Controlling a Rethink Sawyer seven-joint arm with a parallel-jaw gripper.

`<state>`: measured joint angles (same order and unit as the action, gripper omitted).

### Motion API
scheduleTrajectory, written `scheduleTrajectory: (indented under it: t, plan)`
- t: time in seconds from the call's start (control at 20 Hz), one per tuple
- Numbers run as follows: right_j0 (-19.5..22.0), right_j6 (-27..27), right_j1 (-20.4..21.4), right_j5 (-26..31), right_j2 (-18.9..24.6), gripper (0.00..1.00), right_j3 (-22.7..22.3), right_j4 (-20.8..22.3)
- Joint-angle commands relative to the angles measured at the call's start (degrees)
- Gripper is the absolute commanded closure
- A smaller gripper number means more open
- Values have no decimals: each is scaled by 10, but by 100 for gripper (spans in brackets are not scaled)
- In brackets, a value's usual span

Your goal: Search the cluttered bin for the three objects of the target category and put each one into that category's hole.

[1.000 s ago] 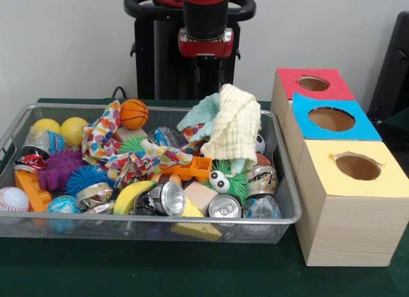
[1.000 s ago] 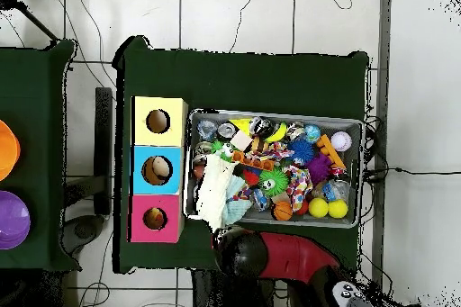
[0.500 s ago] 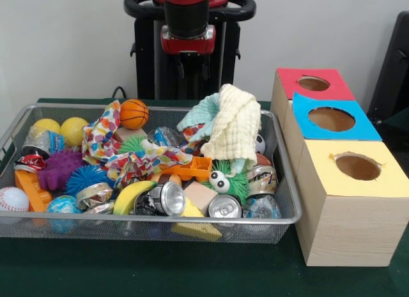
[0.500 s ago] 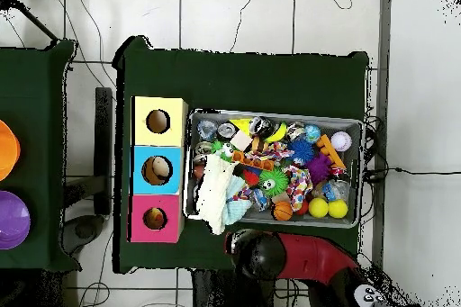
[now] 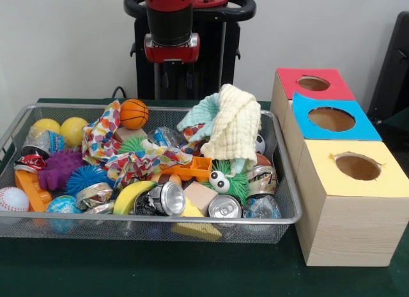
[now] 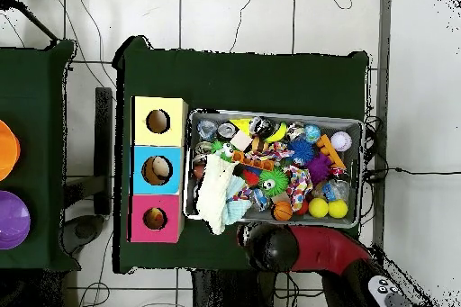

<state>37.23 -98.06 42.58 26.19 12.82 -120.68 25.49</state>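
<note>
1. The arm (image 5: 170, 16) is a thick cylinder with a red upper section, a black band below it and a red collar with rounded edges at the lower end.
2. Dark parts hang below the red collar; against the black pedestal (image 5: 192, 60) they are hard to make out.
3. A black looped bar curves across the pedestal's top.
4. From above, the arm shows as a rounded black end (image 6: 271, 248) joined to a long glossy red shell, ending in a black part with pale markings.

Front view: the bin (image 5: 281, 175) sits on the counter (image 5: 153, 271) with the three-hole box (image 5: 348, 233) just beside it on the right. In the bin, the cloth (image 5: 233, 124) is heaped at the right end, balls (image 5: 61, 129) at the far left, cans (image 5: 195, 204) along the near rim.
</note>
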Motion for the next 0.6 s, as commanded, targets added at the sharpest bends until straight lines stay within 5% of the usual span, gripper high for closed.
scheduleTrajectory:
  t: [0.05,0.6]
  plan:
    - [27,110,-36,63,81,0,107,37]
    - [76,173,-90,132,126,0,188,76]
